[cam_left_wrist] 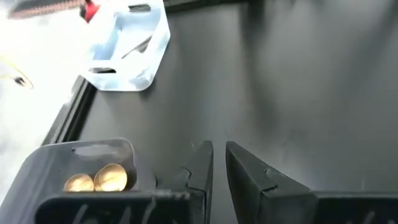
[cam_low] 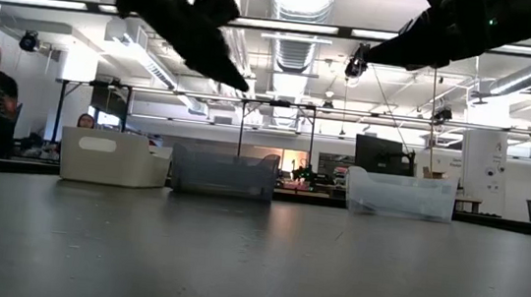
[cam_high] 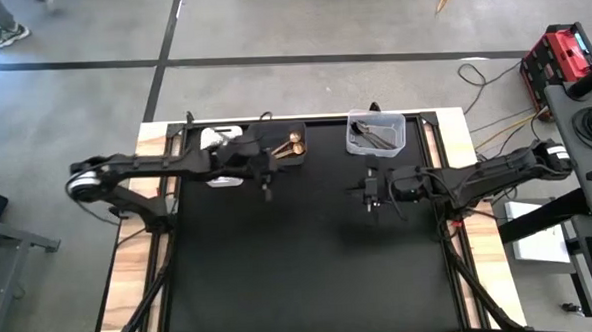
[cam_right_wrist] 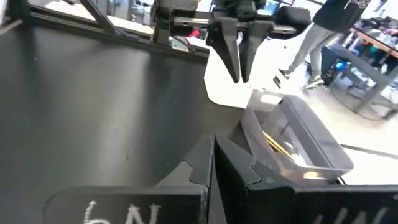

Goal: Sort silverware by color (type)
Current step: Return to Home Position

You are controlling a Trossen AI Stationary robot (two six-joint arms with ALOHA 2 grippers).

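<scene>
Black-topped table [cam_high: 311,275] with pale wooden side strips, as I view it from above. Along its far edge I see three bins in a row: white bin [cam_low: 113,157], dark bin [cam_low: 223,174], clear bin [cam_low: 401,194].

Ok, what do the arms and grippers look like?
The left arm and right arm are dark, slim, each with a pale band at its outer joint. The left gripper and right gripper have two dark tapered fingers; white scrawl marks the right gripper's body.

Spoons [cam_high: 294,144] in the middle bin [cam_high: 300,128] — utensils [cam_high: 373,136] in the right bin [cam_high: 403,131]
</scene>
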